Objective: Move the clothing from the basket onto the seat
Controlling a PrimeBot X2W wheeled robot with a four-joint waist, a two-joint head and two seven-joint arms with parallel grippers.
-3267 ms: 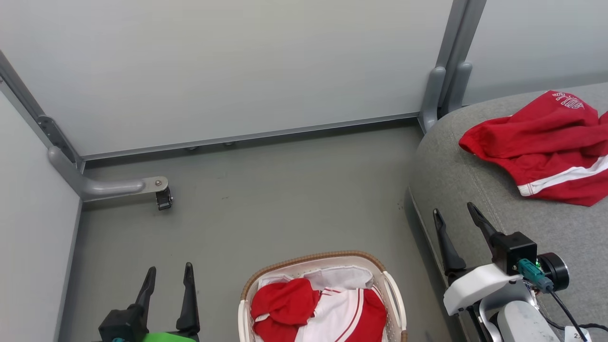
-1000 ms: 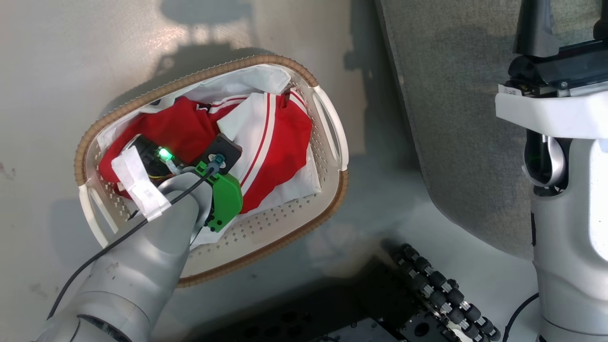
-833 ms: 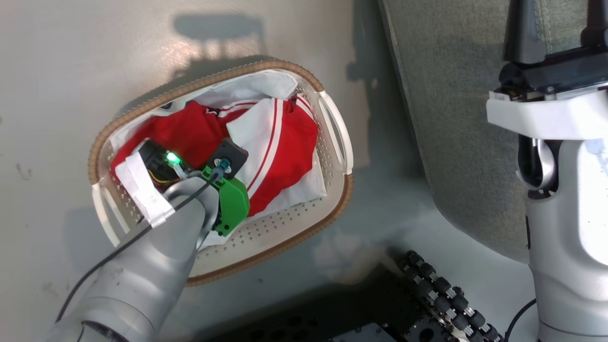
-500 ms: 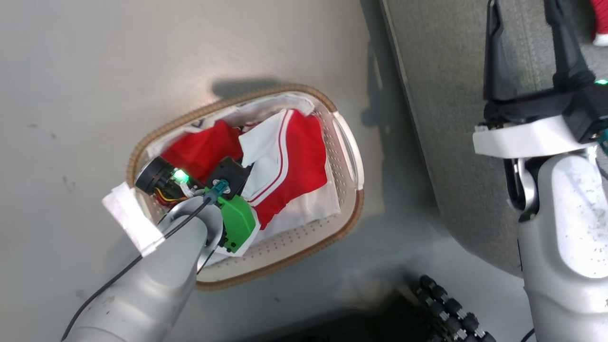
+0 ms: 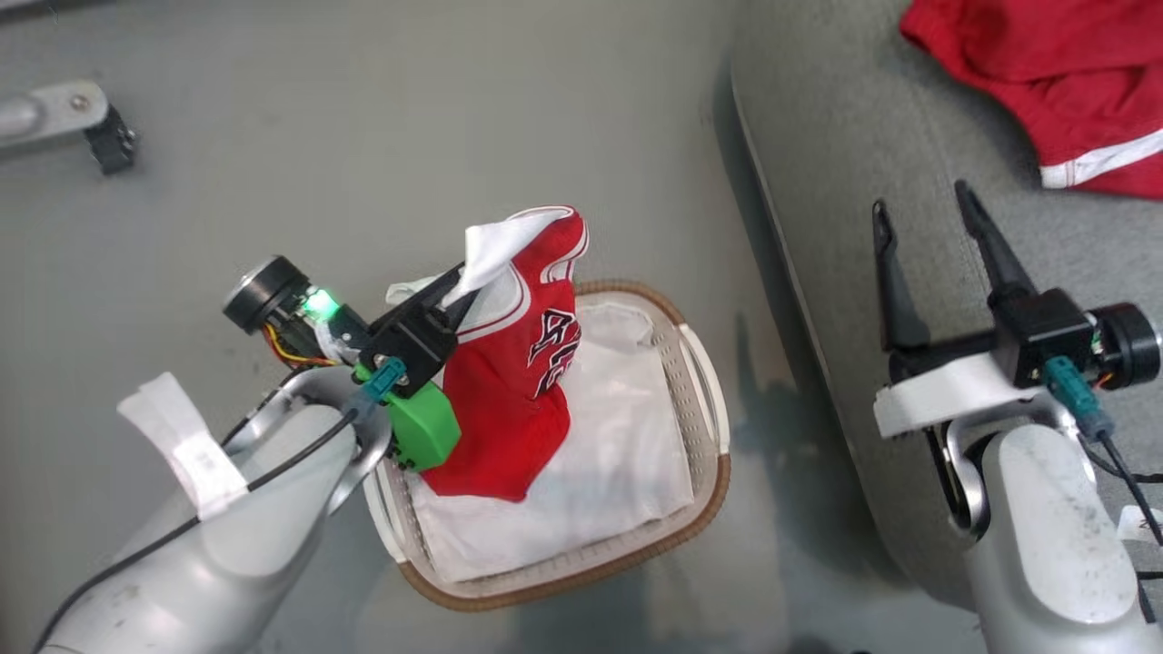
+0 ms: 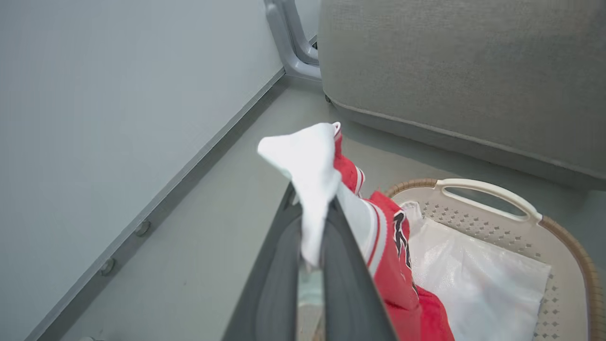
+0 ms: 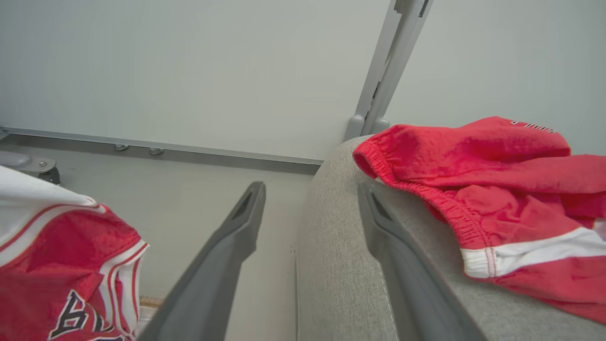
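Note:
My left gripper (image 5: pixel 459 277) is shut on the white shoulder of a red clothing jersey (image 5: pixel 518 363) with black lettering. The jersey hangs from it above the basket (image 5: pixel 713 472). In the left wrist view the fingers (image 6: pixel 345 265) pinch the white cloth, and the red jersey (image 6: pixel 397 270) drapes to their right over the basket (image 6: pixel 487 188). A second piece of red clothing, shorts (image 5: pixel 1045 82) with a white stripe, lies on the grey seat (image 5: pixel 818 136). My right gripper (image 5: pixel 922 213) stands open over the seat's edge, nothing between its fingers, beside the shorts (image 7: pixel 497 189).
A plain white sheet (image 5: pixel 627 454) lines the basket's bottom. A metal frame foot with a black caster (image 5: pixel 68 113) stands on the floor at the far left. Pale wall panels and a grey post (image 6: pixel 289 38) close off the back, by the seat's corner.
My left gripper has risen out of the basket with the red jersey hanging from it. The head camera has tilted up, so the whole picture has shifted. The right gripper stays open.

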